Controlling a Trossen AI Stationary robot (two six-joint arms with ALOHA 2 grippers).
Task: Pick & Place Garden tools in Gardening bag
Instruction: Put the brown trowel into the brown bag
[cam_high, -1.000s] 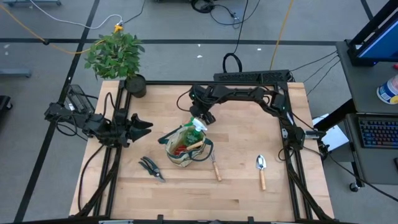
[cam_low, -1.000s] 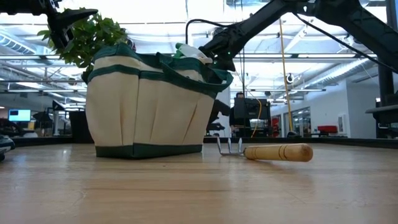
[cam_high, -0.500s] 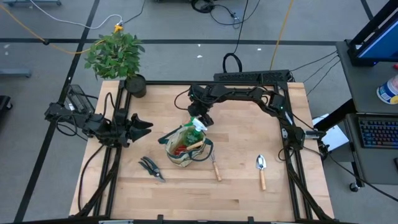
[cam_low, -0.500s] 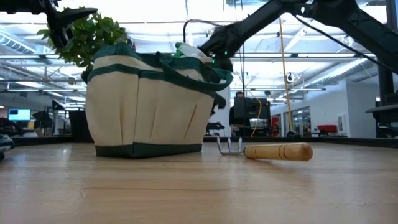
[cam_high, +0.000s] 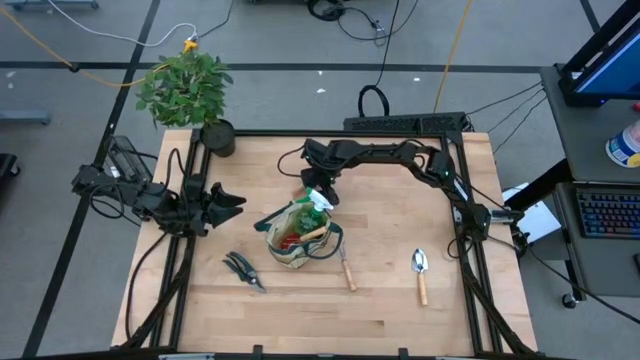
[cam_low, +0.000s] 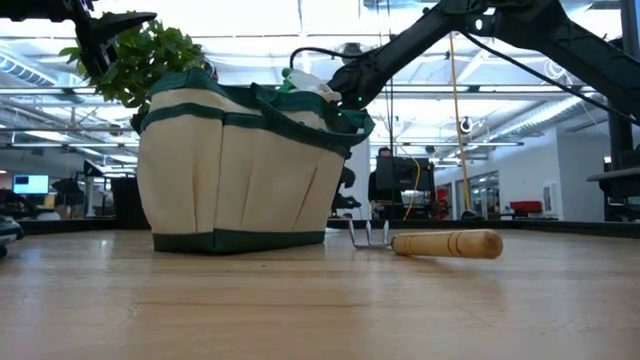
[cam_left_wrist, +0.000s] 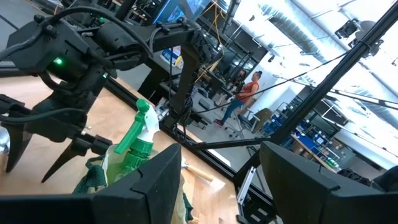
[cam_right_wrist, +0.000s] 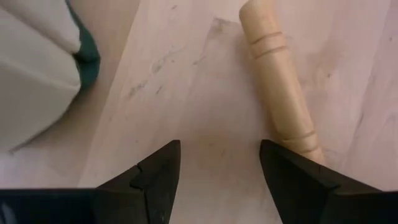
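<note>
The beige gardening bag (cam_high: 298, 240) with green trim stands mid-table. The green spray bottle (cam_high: 316, 207) sticks out of its top, and a wooden-handled tool (cam_high: 312, 234) and something red (cam_high: 289, 241) lie inside. Black shears (cam_high: 243, 269), a rake (cam_high: 347, 268) and a trowel (cam_high: 421, 272) lie on the table. My right gripper (cam_high: 318, 194) hangs open just beyond the bag's far side. In its wrist view the open fingers (cam_right_wrist: 217, 180) point down at the table beside a wooden handle (cam_right_wrist: 280, 81). My left gripper (cam_high: 235, 203) waits open left of the bag.
A potted green plant (cam_high: 190, 90) stands at the far left corner. The rake's handle (cam_low: 445, 244) lies right of the bag in the low view. Bare wood shows along the near edge (cam_high: 330, 320).
My right gripper has shifted a little toward the table's near edge, staying open just beyond the bag's far side. Nothing on the table has moved.
</note>
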